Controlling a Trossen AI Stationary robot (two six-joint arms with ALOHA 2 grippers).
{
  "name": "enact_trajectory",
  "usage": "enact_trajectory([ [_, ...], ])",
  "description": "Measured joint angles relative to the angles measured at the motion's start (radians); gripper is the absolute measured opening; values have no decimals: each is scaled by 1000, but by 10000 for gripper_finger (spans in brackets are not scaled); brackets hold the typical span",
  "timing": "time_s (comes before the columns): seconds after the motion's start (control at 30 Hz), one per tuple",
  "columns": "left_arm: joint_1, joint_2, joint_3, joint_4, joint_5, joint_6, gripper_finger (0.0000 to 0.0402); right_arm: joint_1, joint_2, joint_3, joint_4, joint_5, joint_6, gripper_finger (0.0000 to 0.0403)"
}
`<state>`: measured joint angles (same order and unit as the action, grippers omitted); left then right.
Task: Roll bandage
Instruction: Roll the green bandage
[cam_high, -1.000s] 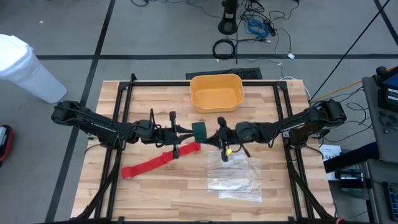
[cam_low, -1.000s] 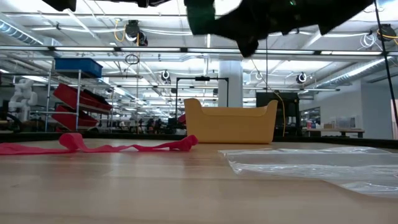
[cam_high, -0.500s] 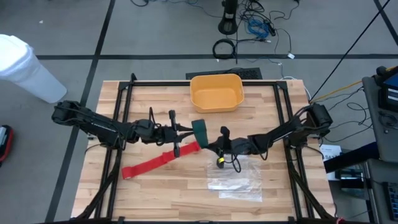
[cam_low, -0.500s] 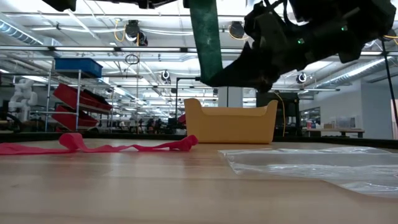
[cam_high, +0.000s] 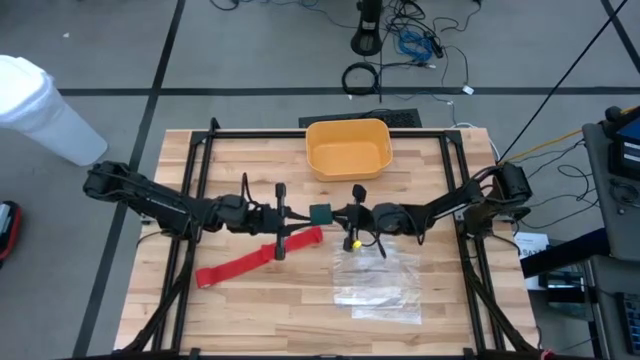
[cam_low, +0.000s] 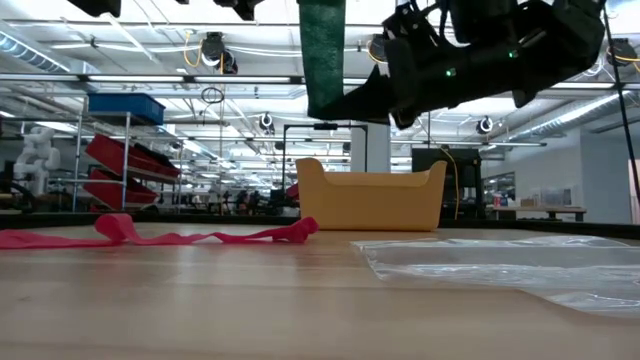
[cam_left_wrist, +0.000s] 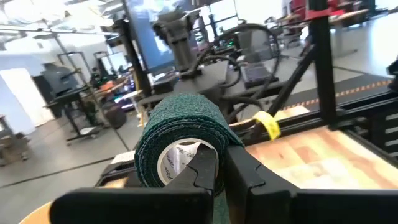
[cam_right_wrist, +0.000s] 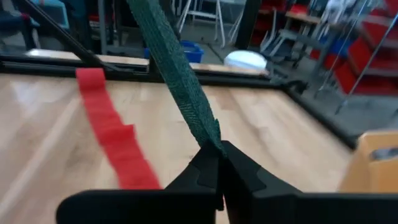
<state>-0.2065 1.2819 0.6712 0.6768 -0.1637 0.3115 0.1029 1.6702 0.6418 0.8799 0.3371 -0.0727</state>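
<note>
Wooden planks make up the table (cam_high: 250, 320), which stands on a grey floor inside a black frame, with a wide workshop hall showing behind it in the low view. Two dark arms reach in from either side and meet near the middle.

One dark green bandage roll (cam_left_wrist: 180, 140) is up in the air, clamped between the fingers of the left gripper (cam_high: 300, 213); from above it shows as a small green square (cam_high: 321, 213) between the two grippers. One loose green tail (cam_right_wrist: 180, 87) runs off the roll to the right gripper (cam_high: 345, 215), whose fingers (cam_right_wrist: 214, 171) are clenched on its end. In the low view this strip (cam_low: 322, 55) hangs well above the tabletop.

One red bandage (cam_high: 255, 257) lies flat and unrolled on the table, slanting from near the left gripper toward the table's near left part; neither gripper touches it. It shows as a rumpled band (cam_low: 160, 235) in the low view and as one red strip (cam_right_wrist: 112, 134) in the right wrist view.

One yellow bin (cam_high: 348, 148) sits at the far edge, apart from both arms. One clear plastic bag (cam_high: 385, 285) lies flat on the near right part, below the right gripper.
</note>
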Motion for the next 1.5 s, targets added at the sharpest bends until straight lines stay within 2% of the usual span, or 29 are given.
enact_trajectory([
  [0.17, -2, 0, 0, 5, 10, -44, 13, -17, -68, 0, 29, 5, -177, 0],
  [0.37, -6, 12, 0, -11, 119, -149, 13, -19, -133, 0, 65, 5, -272, 0],
  [0.6, -28, 63, 0, -18, 142, -136, 13, -10, -136, 0, 154, -2, -385, 0],
  [0.77, -28, 84, 0, -12, 214, -70, 13, -8, -151, 0, 182, -2, -445, 0],
  [1.23, 11, 91, 0, -85, 210, -68, 13, 112, -190, 0, 217, 4, -605, 0],
  [1.37, 27, 91, 0, -87, 160, -58, 13, 143, -190, 0, 210, -33, -641, 0],
  [1.5, 44, 91, 1, -86, 157, -51, 13, 165, -189, 27, 164, -48, -650, 0],
])
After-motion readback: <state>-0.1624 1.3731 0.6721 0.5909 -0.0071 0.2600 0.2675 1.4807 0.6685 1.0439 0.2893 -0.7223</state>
